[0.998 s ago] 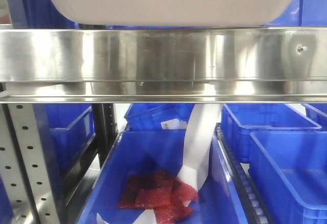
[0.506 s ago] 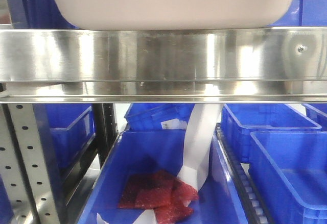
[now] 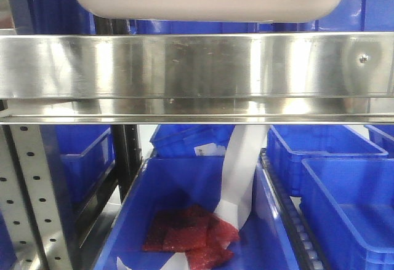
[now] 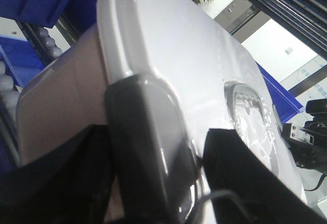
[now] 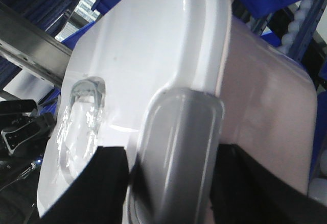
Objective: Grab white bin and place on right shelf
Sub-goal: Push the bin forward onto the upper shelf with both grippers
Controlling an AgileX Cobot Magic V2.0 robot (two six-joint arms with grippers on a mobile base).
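Left gripper [image 4: 199, 157] clamps a grey latch [image 4: 153, 147] at one end of the white bin [image 4: 173, 55]; I judge the glossy lid slippery, so end grips suit. Right gripper [image 5: 171, 183] bites the opposite latch [image 5: 179, 147]. Front view: bin hangs above the shelf [image 3: 197, 67], its top cut off.

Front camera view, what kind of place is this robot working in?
Probably a warehouse or parts storeroom: a stainless-steel rack shelf on perforated uprights, many blue plastic crates on the levels below, and roller tracks between them.
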